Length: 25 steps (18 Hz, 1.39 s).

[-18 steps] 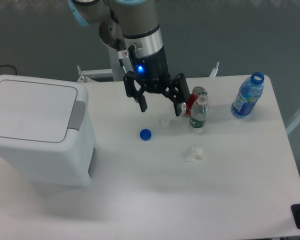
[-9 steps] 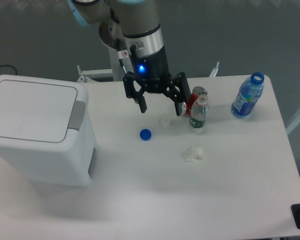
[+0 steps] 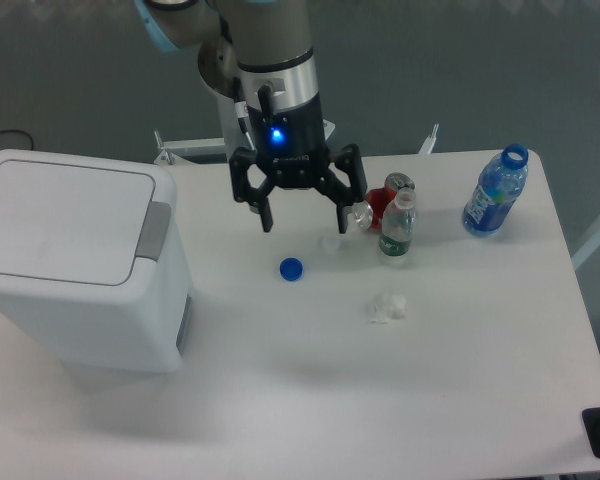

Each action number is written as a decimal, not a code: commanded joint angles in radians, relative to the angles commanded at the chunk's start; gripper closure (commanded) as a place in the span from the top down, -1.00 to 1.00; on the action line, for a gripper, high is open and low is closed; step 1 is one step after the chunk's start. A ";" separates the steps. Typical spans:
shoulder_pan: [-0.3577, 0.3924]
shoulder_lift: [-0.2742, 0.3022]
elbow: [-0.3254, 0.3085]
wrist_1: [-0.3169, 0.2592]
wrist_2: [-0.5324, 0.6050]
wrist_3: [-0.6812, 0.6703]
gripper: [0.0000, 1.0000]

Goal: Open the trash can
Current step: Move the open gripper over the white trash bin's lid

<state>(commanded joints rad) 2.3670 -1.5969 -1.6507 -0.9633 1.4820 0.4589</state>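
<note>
The trash can is a big white boxy bin at the table's left, its flat lid down and a grey push-button strip along the lid's right edge. My gripper hangs above the table's middle back, to the right of the bin and well apart from it. Its two black fingers are spread wide, with nothing between them.
A blue bottle cap lies just below the gripper. A red can lies on its side and a small clear bottle stands right of it. A blue capless bottle is at the far right. A crumpled white paper lies mid-table.
The gripper has shifted a little to the left, toward the bin, and turned slightly about its wrist. It stays open. Nothing else has moved.
</note>
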 joint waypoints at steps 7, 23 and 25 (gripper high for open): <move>-0.014 -0.002 0.022 0.000 -0.114 -0.102 1.00; -0.060 -0.014 0.000 -0.003 -0.203 -0.103 1.00; -0.060 -0.012 -0.011 -0.003 -0.201 -0.102 1.00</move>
<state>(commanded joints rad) 2.3071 -1.6091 -1.6613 -0.9664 1.2809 0.3574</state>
